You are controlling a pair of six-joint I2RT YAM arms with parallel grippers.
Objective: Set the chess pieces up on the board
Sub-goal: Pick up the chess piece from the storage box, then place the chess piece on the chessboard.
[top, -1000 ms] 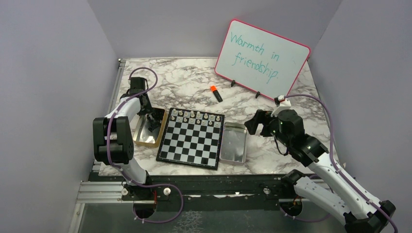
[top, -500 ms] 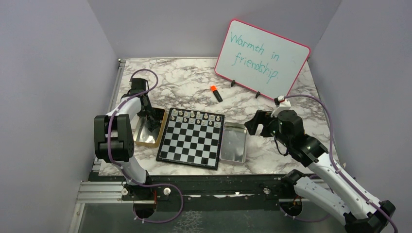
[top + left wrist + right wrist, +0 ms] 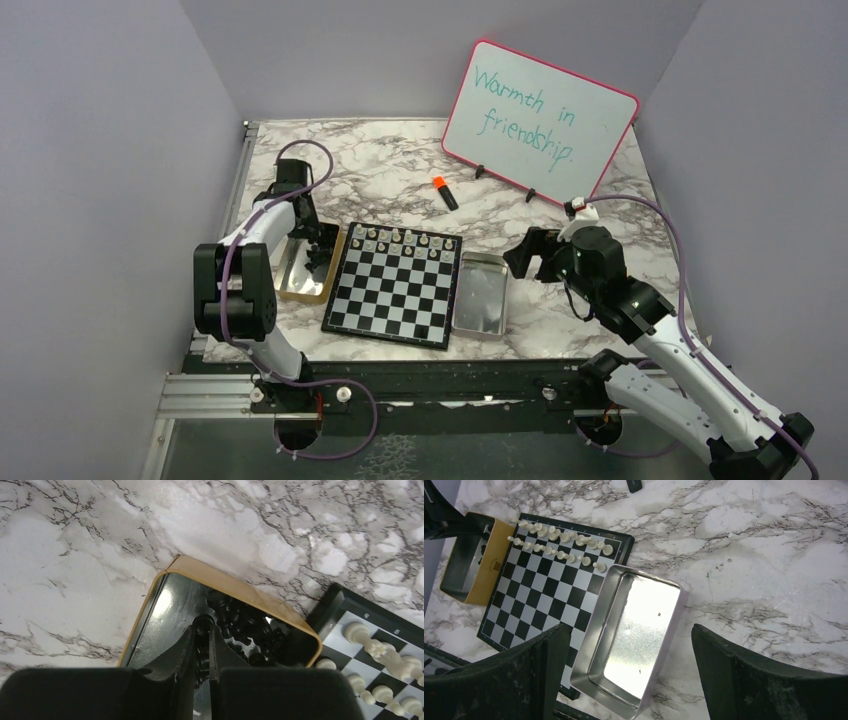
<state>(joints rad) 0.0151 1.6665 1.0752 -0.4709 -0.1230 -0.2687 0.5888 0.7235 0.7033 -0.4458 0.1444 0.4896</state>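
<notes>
Left hand (image 3: 202, 628) grips black piece (image 3: 202, 621)

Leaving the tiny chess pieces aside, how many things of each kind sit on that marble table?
Trays: 2, the gold tray and the silver tray
Chessboard: 1
Marker: 1
Whiteboard: 1
Total: 5

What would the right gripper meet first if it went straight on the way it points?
Probably the table top past the silver tray, near the chessboard's back right corner; depth is hard to judge.
</notes>
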